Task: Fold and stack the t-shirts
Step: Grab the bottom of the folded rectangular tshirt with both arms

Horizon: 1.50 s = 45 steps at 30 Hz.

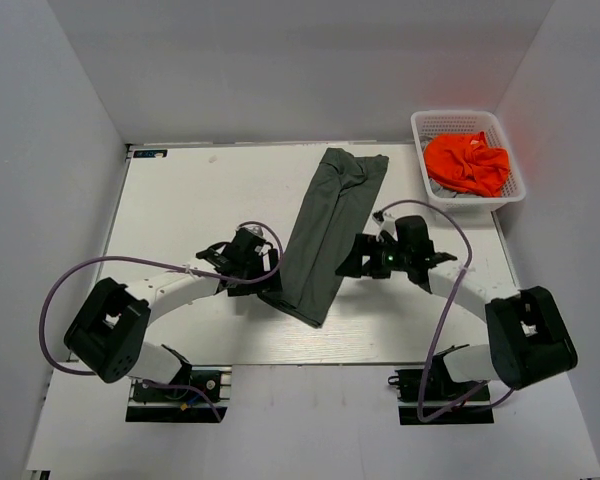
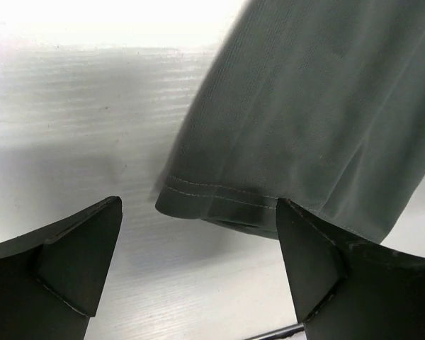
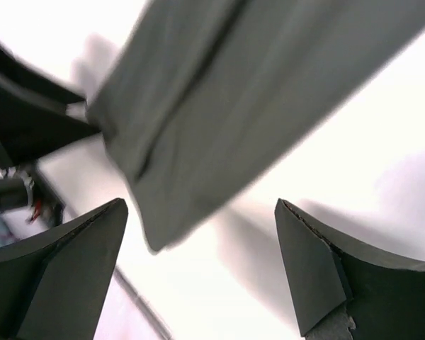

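While it is hovering low over the white table, left of centre and toward the near side, the left gripper is pointing at the left edge of the dark olive-grey t-shirt, close to that shirt's near end. In the left wrist view its jaws are standing spread wide and pinching nothing. The shirt's stitched hem corner is lying flat on the table just beyond the gap between them, apart from both.

The shirt itself is lying folded into a long, narrow strip. It is running on a slant from the far side, a little right of centre, down to the near middle of the table, and it is passing between the two grippers.

The right gripper is sitting just beside the strip's right edge, about level with the left one. Its wrist view is blurred, yet the jaws are plainly showing spread apart with no cloth between them, the grey strip lying beyond them.

At the far right corner a white lattice basket is holding the orange t-shirt, which is lying bunched inside it, well apart from both grippers.
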Tool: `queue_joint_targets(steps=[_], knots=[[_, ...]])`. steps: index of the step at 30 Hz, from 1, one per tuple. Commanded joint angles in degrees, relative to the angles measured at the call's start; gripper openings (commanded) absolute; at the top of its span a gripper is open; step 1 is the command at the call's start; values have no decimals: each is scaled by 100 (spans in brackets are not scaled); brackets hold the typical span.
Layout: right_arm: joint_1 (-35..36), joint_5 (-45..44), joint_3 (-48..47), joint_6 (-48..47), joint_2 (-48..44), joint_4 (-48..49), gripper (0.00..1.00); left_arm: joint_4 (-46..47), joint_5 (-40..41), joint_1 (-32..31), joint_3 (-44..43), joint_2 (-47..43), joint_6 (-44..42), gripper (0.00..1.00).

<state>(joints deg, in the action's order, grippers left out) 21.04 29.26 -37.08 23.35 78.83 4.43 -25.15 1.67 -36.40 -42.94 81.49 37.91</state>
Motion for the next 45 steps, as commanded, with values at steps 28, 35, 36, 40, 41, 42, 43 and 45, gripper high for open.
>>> queue_joint_targets(steps=[28, 35, 36, 40, 41, 42, 43, 45], knots=[[2668, -1589, 729, 3148, 335, 103, 69, 845, 0, 2, 761, 455, 322, 29], [2739, -1669, 685, 3421, 634, 59, 38, 906, -386, -51, 936, 447, 375, 14], [2756, -1677, 685, 3369, 651, 15, 17, 906, -387, -51, 936, 446, 375, 10], [2800, -1721, 658, 3080, 381, -634, 0, 774, -834, -182, 1216, 96, 480, 0], [2827, -1721, 676, 2861, 292, -740, 0, 774, -1192, -235, 1305, -1, 480, 0], [2836, -1695, 667, 2763, 239, -1185, 0, 861, -1396, -297, 1401, -106, 480, 0], [2836, -1686, 641, 2658, 64, -1355, 0, 914, -1572, -419, 1559, -316, 533, 0], [2915, -1608, 658, 2394, -138, -1892, 0, 819, -1767, -569, 1613, -511, 611, 0]])
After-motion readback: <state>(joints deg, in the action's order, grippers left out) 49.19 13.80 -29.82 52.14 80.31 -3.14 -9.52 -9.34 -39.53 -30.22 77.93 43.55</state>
